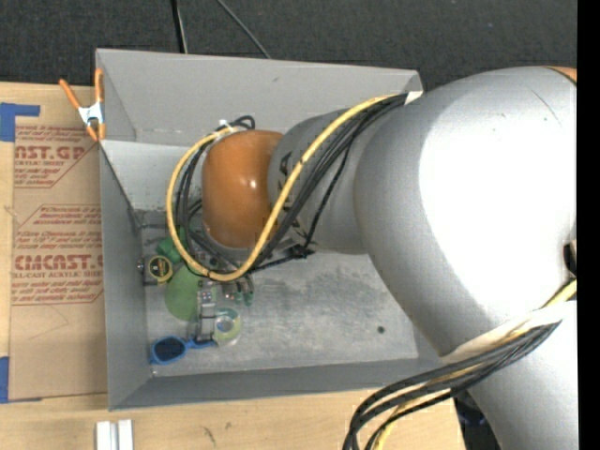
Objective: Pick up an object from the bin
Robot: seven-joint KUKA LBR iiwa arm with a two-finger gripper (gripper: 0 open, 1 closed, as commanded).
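Over the grey bin (309, 298), my arm (469, 204) reaches in from the view's right. Its orange cover (234, 190) and looped cables (178, 186) hang above the near-left corner, where the bin's few loose things are gathered. The claw (208, 315) is low among them, but the wrist hides its working end, so I cannot tell how far open it is or whether it has hold of anything. The relation that matters for the next move is sideways. The green lump (178, 296) lies just beside the claw on the view's left, close enough that it may be touching. The pale, clear round piece (227, 326) sits just beside the claw on the other side, toward the near wall. I judge one of these two to be what I am picking, though I cannot say which, since neither can be seen gripped. A blue piece (167, 350) lies farther into the corner, nearer the front wall and left of the claw, and it seems to run lengthwise along that wall toward the clear round piece. A small dark item with a yellow ring (157, 268) rests against the left wall, beyond the green lump and apart from the claw. The rest of the floor, out to the view's right, is bare. As I read it, the pick has not been made: any correction would be a short shift toward the left wall for the green lump, with little room to spare.
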